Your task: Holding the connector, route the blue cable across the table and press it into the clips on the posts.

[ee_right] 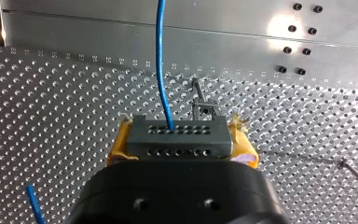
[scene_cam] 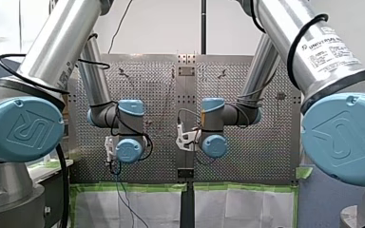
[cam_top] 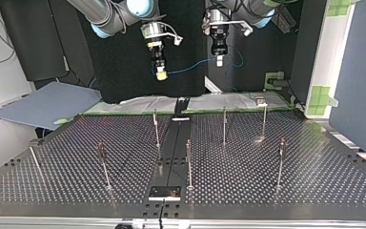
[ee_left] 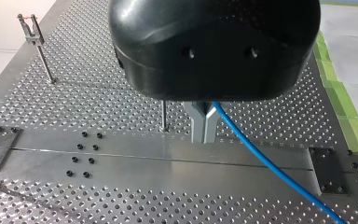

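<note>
Beyond the perforated table [cam_top: 267, 167] with its posts [cam_top: 157, 128], in the top view, my right gripper [cam_top: 161, 72] clamps the connector [ee_right: 177, 137]. The blue cable [cam_top: 190, 69] sags to my left gripper [cam_top: 219, 59], pinched on it. Routing seems unstarted; lowering toward a clip likely follows.

The perforated table [ee_left: 98, 93] is bare metal with a dull brushed sheen, as are its thin posts [ee_left: 44, 60]. The blue cable [ee_left: 270, 163] has a smooth, plastic-looking jacket. The connector [ee_right: 177, 135] is matt dark grey plastic.
</note>
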